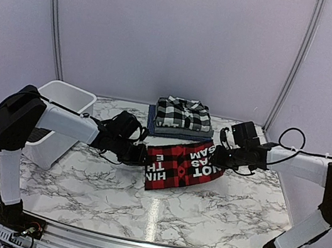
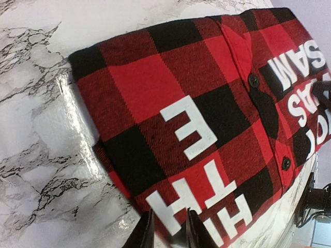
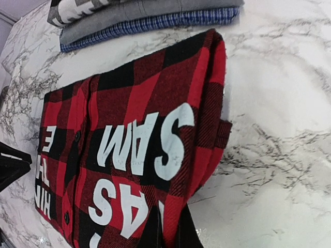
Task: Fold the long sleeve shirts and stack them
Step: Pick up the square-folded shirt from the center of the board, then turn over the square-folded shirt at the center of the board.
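Note:
A folded red-and-black check shirt (image 1: 181, 163) with white lettering lies on the marble table, just in front of the stack. My left gripper (image 1: 143, 156) is partly open at its left edge; in the left wrist view the cloth (image 2: 170, 88) runs between the two fingertips (image 2: 169, 230). My right gripper (image 1: 222, 159) is shut on the right edge, with a red fold (image 3: 129, 139) pinched between its tips (image 3: 170, 232). Behind it is a stack with a black-and-white plaid shirt (image 1: 184, 113) on top, then a grey shirt (image 3: 155, 13) and a blue one (image 3: 155, 23).
A white plastic tub (image 1: 62, 97) stands at the back left, beside the left arm. The marble table (image 1: 202, 213) stretches bare toward the near edge. White walls close in the back and sides.

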Robot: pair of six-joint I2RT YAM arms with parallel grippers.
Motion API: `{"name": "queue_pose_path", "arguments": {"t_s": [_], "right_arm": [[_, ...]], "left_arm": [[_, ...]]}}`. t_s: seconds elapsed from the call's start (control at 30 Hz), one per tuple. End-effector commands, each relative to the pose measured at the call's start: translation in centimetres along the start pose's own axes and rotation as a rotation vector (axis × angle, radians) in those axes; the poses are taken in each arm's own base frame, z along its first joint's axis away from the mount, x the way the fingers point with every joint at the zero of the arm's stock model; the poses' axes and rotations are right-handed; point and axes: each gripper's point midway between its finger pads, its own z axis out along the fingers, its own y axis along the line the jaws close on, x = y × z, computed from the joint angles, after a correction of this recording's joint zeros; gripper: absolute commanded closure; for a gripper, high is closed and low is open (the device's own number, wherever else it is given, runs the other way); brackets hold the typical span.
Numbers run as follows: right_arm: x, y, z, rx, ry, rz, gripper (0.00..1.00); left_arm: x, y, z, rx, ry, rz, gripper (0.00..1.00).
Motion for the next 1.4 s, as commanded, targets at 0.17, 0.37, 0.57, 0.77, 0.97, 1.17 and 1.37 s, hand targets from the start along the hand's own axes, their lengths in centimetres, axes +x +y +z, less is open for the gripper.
{"name": "queue_pose_path", "arguments": {"t_s": [0.17,0.37,0.57,0.77,0.97,1.17,1.37], "right_arm": [[-4.6,-1.8,-6.2,0.29,-0.034,-0.18,1.0],[-8.2,-2.2,-10.0,0.434,-0.067,-0.281,1.0],[-11.0,-2.0,-12.3,0.537,-0.057,-0.409,1.0],[-12.5,0.1,-12.1,0.657,0.002,-0.54,1.0],[-9.6,9.9,-4.3,0.613,0.099,-0.722,1.0],[-6.4,23.6,3.4,0.217,0.055,-0.657,0.67],[-7.1,28.2,-0.4,-0.109,-0.088,-0.539,0.41]], "left_arm": [[-1.7,-2.1,-1.2,0.04,-0.039,0.014,0.77],[-1.8,-2.6,-1.4,0.061,-0.038,0.016,0.77],[-1.8,-3.1,-1.6,0.085,-0.03,0.016,0.77],[-1.9,-3.3,-2.7,0.099,-0.032,0.013,0.77],[-2.8,-0.6,-5.7,0.041,-0.104,-0.052,0.77],[-2.4,3.4,-10.0,-0.05,-0.171,-0.129,0.72],[-1.0,6.0,-12.0,-0.106,-0.205,-0.17,0.64]]}}
